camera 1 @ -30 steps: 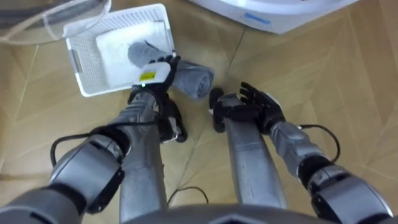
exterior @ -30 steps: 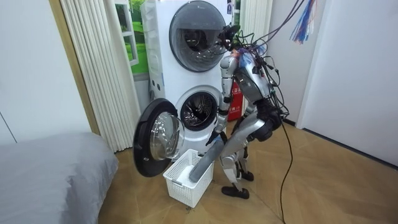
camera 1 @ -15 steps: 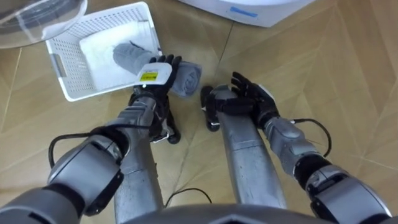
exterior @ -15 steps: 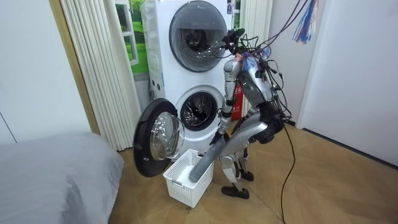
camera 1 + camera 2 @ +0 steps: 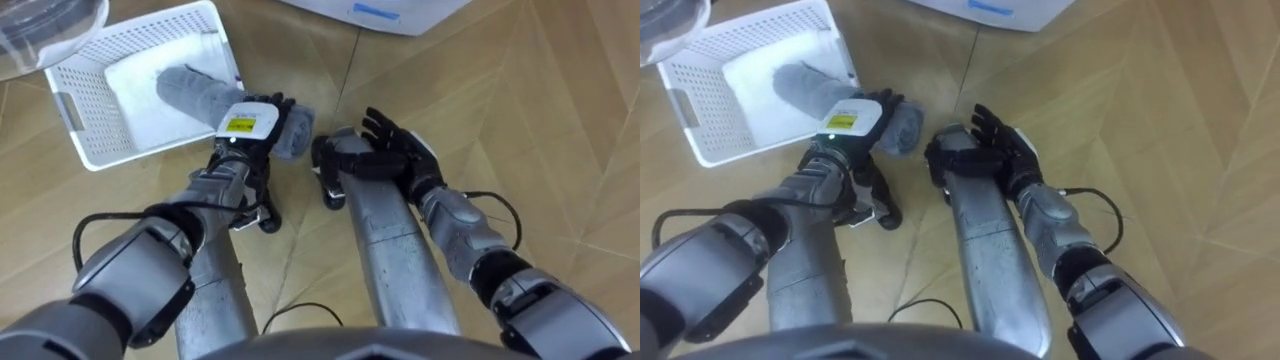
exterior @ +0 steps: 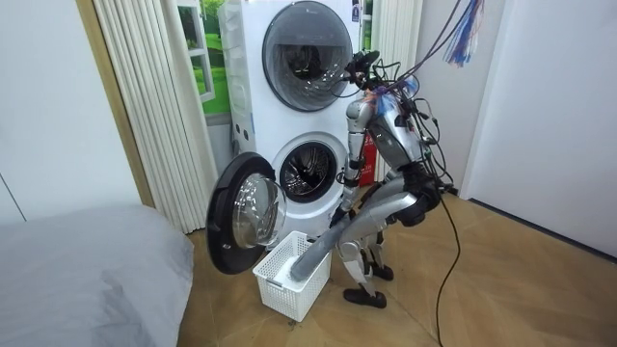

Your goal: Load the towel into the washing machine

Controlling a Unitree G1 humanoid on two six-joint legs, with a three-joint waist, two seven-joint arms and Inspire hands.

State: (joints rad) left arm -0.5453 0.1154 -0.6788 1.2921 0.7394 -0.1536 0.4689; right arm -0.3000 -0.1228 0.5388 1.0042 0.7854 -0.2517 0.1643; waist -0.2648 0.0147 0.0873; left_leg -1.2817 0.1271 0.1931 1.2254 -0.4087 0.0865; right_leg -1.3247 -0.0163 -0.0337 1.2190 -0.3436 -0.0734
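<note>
A grey rolled towel (image 5: pixel 190 90) lies across the corner of the white basket (image 5: pixel 130 30), one end inside and the other end over the wooden floor. My left hand (image 5: pixel 248 120) sits on top of the roll near its outer end, with its fingers still open over it. My right hand (image 5: pixel 395 155) hovers open to the right of the towel, fingers spread, holding nothing. In the room view I stand bent forward beside the basket (image 6: pixel 289 289), in front of the washing machine (image 6: pixel 308 173), whose round door (image 6: pixel 241 226) hangs open.
A white cloth (image 5: pixel 135 85) lies in the basket under the towel. The machine's white base (image 5: pixel 390 12) runs along the top edge and its glass door (image 5: pixel 40 20) shows at the top left. A second machine (image 6: pixel 304 43) is stacked above. A bed (image 6: pixel 87 270) is at the room view's left.
The eye view has shifted as my upper body bent down a little further. My left hand stays open on the towel, and my right hand stays open beside it.
</note>
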